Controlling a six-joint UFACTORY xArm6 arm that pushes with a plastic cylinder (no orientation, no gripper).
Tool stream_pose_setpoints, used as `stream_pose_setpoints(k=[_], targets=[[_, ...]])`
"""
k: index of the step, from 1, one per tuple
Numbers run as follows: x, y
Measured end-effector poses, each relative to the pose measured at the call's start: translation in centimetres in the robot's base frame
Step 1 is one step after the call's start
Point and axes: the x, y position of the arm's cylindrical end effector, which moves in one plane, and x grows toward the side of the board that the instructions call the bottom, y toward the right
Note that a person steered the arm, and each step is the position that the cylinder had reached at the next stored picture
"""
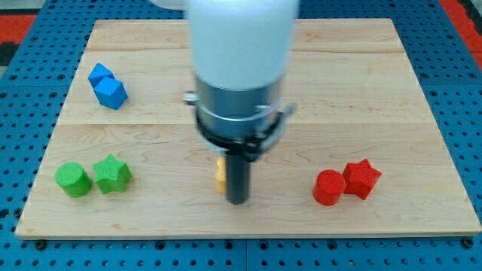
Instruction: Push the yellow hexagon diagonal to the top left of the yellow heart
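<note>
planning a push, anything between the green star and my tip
In the camera view, bare board lies between the green star and my tip; a yellow block sits against the rod.

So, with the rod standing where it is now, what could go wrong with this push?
1. My tip stands right beside a yellow block that is mostly hidden behind the rod. Its shape cannot be told, so I might push the wrong yellow piece.
2. Only one yellow piece shows. The other may be hidden behind the arm, so the diagonal target is hard to judge.
3. The contact looks off-centre, so the block may rotate or slip away sideways.
</note>
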Motion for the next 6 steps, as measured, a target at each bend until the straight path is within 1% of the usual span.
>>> stream_pose_setpoints(k=[1,2,3,4,5,6], targets=[[-3.2,6.8],[-15.7,7.7],[-28.2,4.4],[-30.8,2.3],[-30.7,-2.6],[-30.2,-3.2]])
